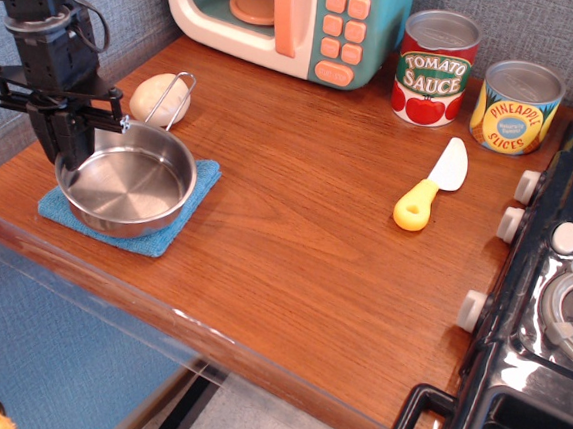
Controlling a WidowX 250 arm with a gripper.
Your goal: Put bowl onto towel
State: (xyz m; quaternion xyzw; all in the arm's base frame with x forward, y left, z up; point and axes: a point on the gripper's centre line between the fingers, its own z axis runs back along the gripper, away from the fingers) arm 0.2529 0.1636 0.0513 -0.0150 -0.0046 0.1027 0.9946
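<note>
The bowl [128, 186], a shallow shiny steel pan with a thin wire loop handle [173, 94] pointing to the back, rests on the light-blue towel [202, 180] at the table's front left corner. The towel shows only around the pan's edges. My black gripper [68, 150] stands upright over the pan's left rim. Its fingers are closed on that rim.
A beige egg-shaped object [154, 98] lies just behind the pan. A toy microwave [284, 14] stands at the back, with a tomato sauce can [435, 67] and a pineapple can [517, 106] to its right. A yellow-handled knife [432, 182] lies mid-right. A stove [560, 299] borders the right side.
</note>
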